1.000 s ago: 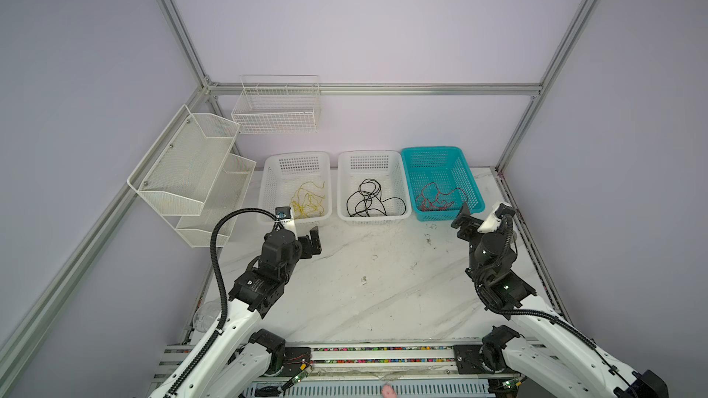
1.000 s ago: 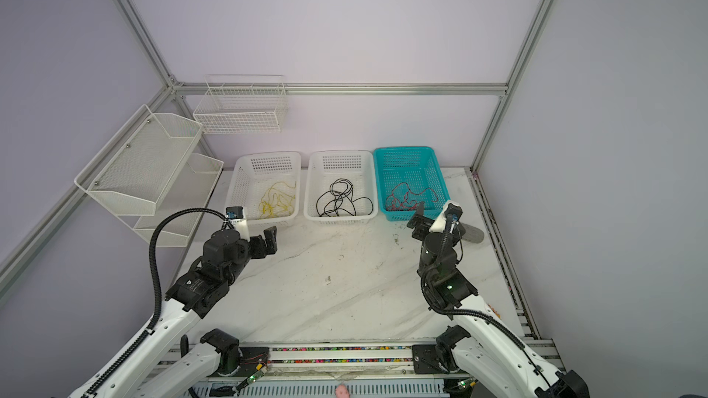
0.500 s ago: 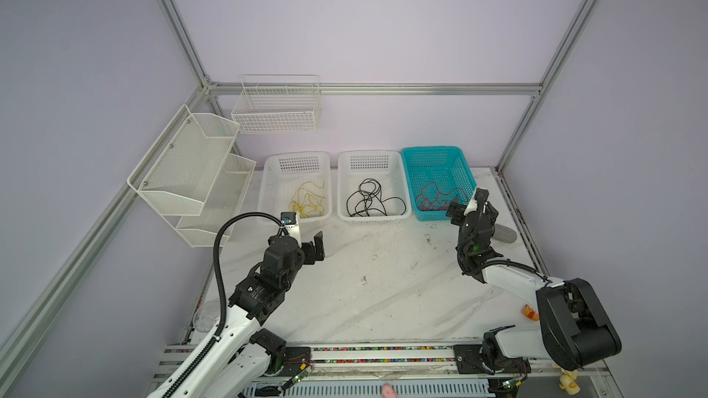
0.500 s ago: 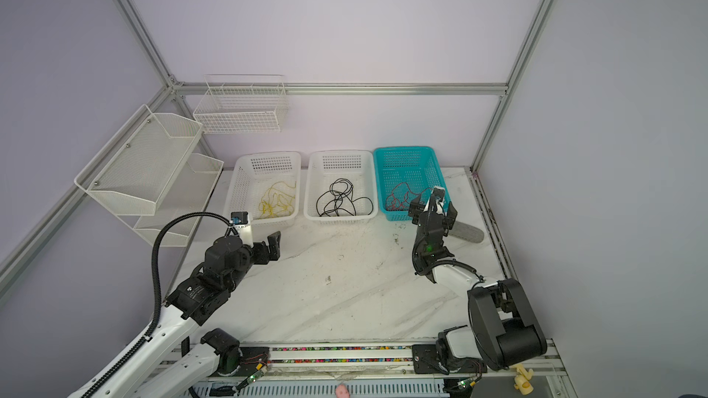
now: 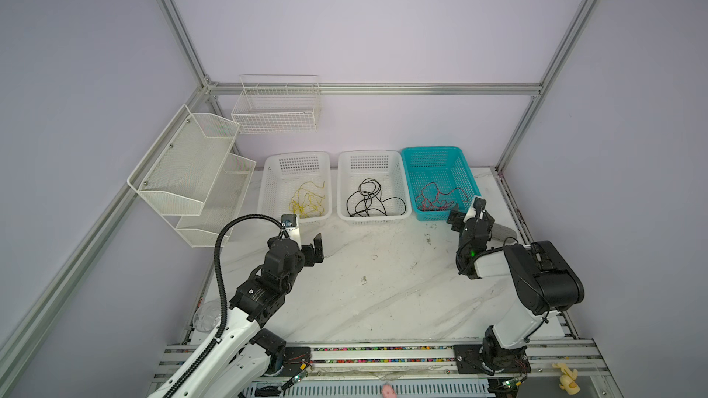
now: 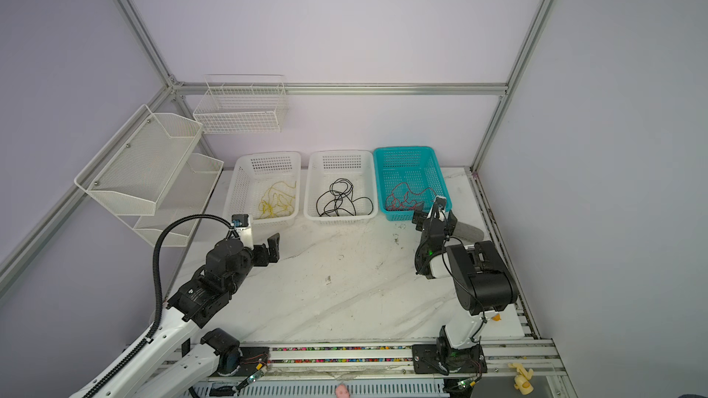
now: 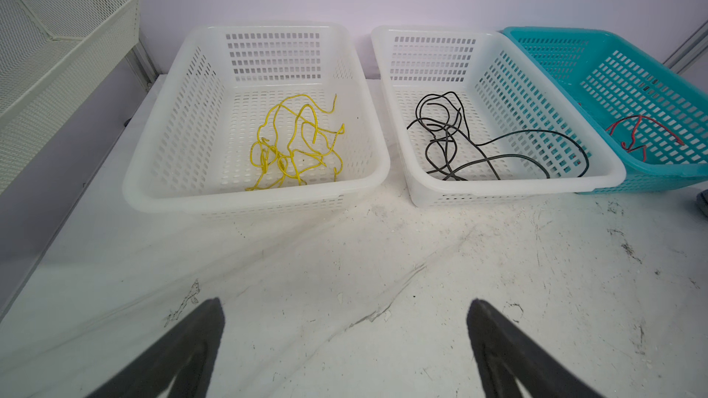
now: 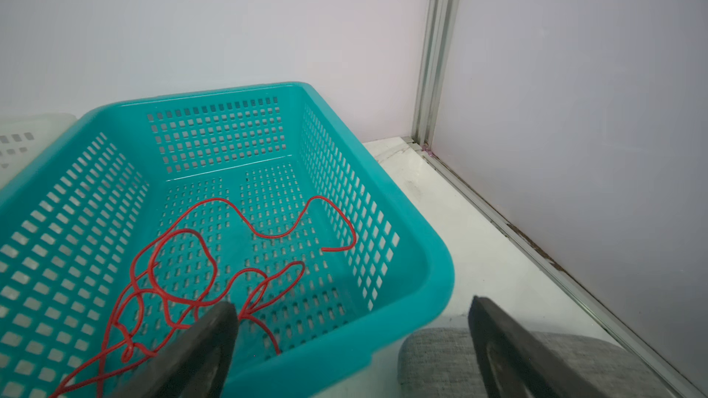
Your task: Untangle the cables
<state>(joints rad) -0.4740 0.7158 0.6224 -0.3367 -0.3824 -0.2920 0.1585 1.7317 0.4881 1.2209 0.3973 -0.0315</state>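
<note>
The cables lie sorted in three baskets along the back wall. Yellow cables (image 5: 308, 201) (image 7: 295, 139) fill the left white basket (image 5: 268, 185). A black cable (image 5: 369, 201) (image 7: 479, 139) loops in the middle white basket (image 5: 406, 185). Red cables (image 5: 440, 197) (image 8: 191, 262) rest in the teal basket (image 5: 471, 181). My left gripper (image 5: 306, 250) (image 7: 344, 302) hovers open over bare marble in front of the yellow basket. My right gripper (image 5: 469, 216) (image 8: 352, 302) is open and empty above the teal basket's front right corner.
A grey fabric-covered object (image 5: 502, 231) (image 8: 440, 357) lies on the table just right of my right gripper. A mesh shelf (image 5: 191, 170) hangs on the left wall, a wire basket (image 5: 276, 109) on the back wall. The metal frame rail (image 8: 536, 254) borders the table's right edge.
My right arm has folded its elbow up and back while its gripper stayed near the teal basket's front corner. My left gripper drifted slightly toward the table's front. Both stayed open.
</note>
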